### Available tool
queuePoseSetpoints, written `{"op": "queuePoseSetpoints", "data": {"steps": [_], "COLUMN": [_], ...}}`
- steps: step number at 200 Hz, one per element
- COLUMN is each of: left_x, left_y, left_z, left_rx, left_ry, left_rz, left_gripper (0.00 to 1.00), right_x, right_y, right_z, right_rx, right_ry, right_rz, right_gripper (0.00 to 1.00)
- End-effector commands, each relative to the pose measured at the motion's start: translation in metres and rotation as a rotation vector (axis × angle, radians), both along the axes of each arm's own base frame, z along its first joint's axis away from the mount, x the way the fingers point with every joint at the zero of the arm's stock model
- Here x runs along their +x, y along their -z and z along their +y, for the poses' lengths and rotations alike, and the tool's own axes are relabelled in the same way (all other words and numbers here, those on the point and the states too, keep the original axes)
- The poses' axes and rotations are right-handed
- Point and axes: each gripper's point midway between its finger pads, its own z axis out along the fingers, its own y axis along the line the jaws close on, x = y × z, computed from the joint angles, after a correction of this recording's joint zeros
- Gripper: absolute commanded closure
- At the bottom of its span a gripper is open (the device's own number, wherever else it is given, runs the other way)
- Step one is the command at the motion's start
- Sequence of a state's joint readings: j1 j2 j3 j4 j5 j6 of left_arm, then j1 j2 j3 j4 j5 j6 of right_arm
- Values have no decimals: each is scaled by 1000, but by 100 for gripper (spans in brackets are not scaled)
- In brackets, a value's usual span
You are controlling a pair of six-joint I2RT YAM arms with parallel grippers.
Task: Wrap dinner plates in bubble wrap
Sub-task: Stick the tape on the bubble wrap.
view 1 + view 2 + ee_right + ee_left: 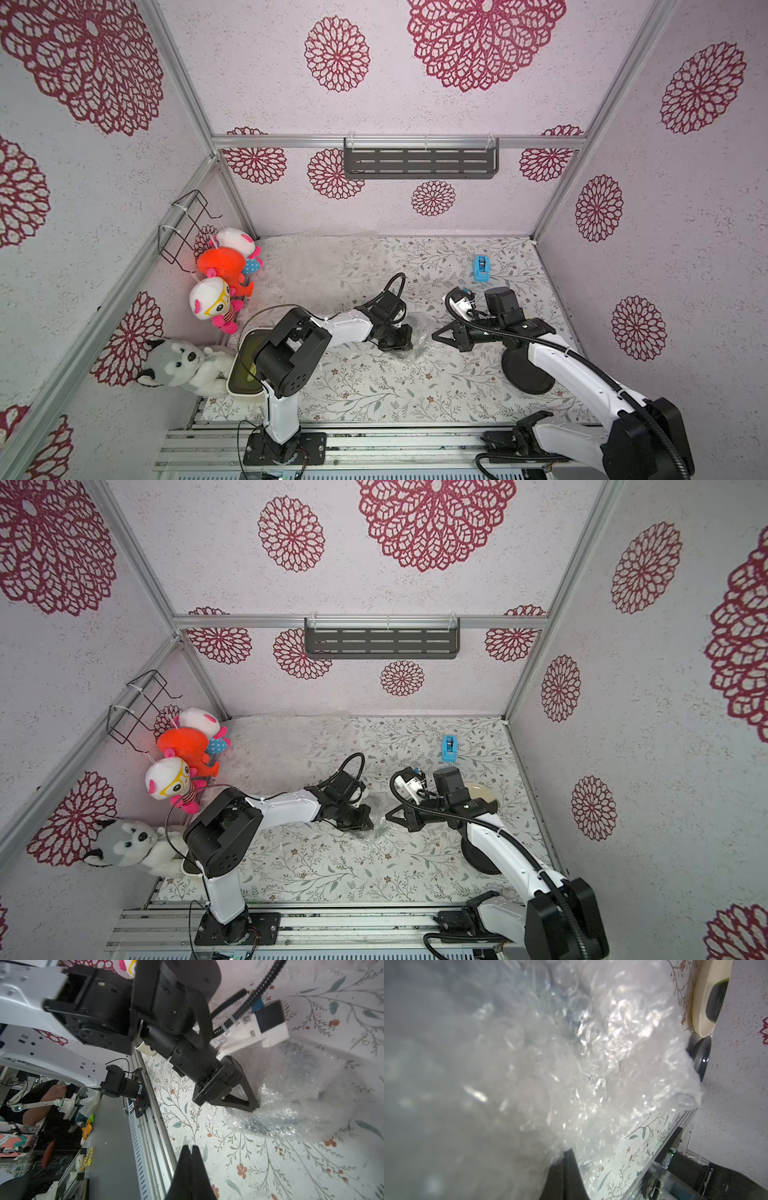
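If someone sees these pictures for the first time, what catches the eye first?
Mid-table, the left gripper pinches crumpled bubble wrap, the shut right gripper pointing at it. Bright plush toys hang on the left wall, and big crimson flower patterns dot the walls.

This was a robotics lab test cell, dressed up to look homely. An aluminium frame (pixel 291 141) boxed in the table. Its panels were papered with red medallion wallpaper (pixel 336 54), and the top was laid with a floral cover (pixel 374 386). Two robot arms (pixel 282 415) stood bolted to a slotted rail (pixel 374 440) along the near edge. Plush toys (pixel 216 305) hung on the left wall. Beyond the rail were a person's forearm (pixel 35 1113) and a cluttered workspace (pixel 62 1147).
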State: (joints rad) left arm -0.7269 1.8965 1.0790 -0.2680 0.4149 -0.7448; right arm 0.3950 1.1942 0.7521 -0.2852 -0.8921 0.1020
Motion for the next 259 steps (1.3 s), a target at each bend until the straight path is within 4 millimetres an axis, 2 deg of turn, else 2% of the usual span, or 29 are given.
{"op": "queuePoseSetpoints", "data": {"steps": [1,37,73,103,150,190,247,259], "left_x": [-18,-18,-19,-19,-20,-20,-20,-21], "left_y": [18,17,14,12,10,8,7,7], "left_z": [13,10,8,6,4,3,4,4], "left_rx": [69,51,34,16,9,7,10,9], "left_ry": [16,30,39,46,53,58,60,61], "left_rz": [48,44,39,30,26,16,12,11], "left_gripper": [100,100,100,100,100,100,100,100], "right_x": [15,56,85,105,113,124,133,133], "right_y": [-1,10,45,67,86,109,152,155], "right_z": [10,32,51,59,72,74,55,52], "right_rx": [26,48,32,16,22,-21,-247,-292], "right_ry": [-21,-41,-49,-34,-70,-57,14,11], "right_rz": [-32,-66,-25,0,47,61,-16,-59], "right_gripper": [100,100,100,100,100,100,100,93]}}
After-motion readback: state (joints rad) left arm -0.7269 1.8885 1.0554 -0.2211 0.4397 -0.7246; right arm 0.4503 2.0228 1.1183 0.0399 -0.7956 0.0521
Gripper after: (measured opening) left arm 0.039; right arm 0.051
